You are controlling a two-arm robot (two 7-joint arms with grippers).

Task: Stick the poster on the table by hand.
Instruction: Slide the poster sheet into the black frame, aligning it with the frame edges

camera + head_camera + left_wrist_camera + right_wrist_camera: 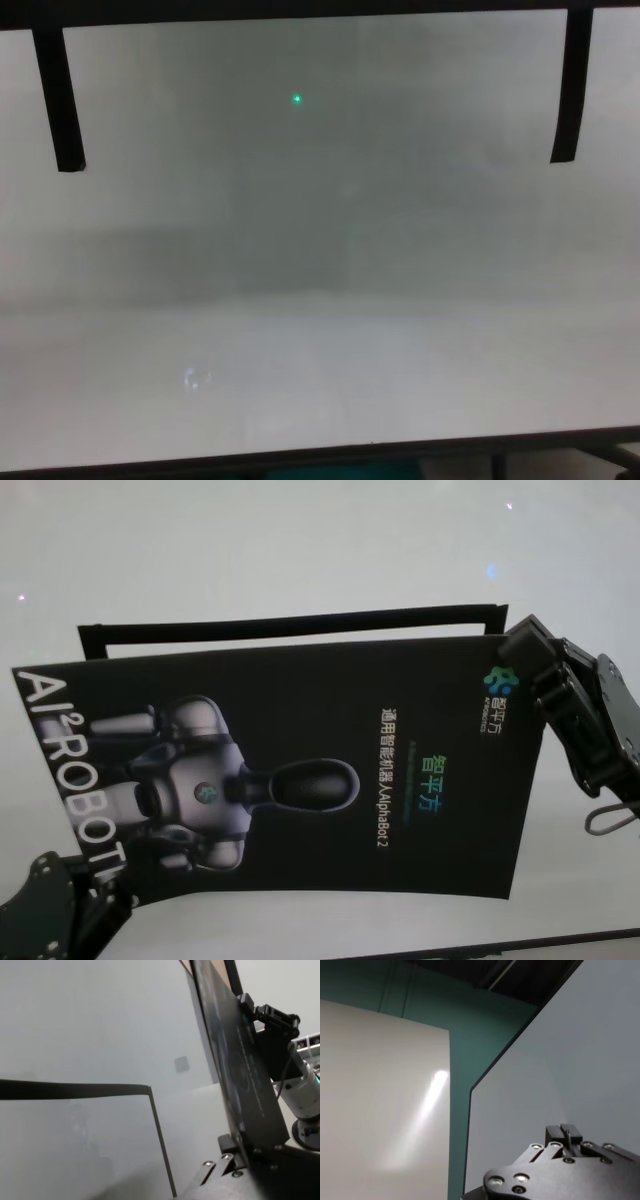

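Two black ribbed grippers are carrying the large black rectangular poster (300, 770) printed with a white-grey robot above the broad plain white table (300, 550). Going left to right in the head view: at the lower left corner of the frame the left gripper (75, 900) is sitting at the poster's lower left corner, by the big white letters; the left wrist view shows its fingers (227, 1152) pinching the sheet's edge, so it is gripping the poster. Across the middle of the frame the poster is hanging tilted and slightly bowed, apparently lifted off the table rather than lying flat on it. Behind its upper edge, a frame of narrow black tape strips (290, 625) is lying on the table, outlining a rectangle; the chest view shows two of those strips (60, 100) running down from the top of the frame. At the upper right, the right gripper (530, 665) is meeting the poster's upper right corner, beside the small logo; it appears to be clamping that corner, and its fingertips show closed together in the right wrist view. As for progress, the sheet is picked up and held over the marked outline, but it is not yet laid down, aligned or pressed onto the table, so the sticking itself looks still to be done.
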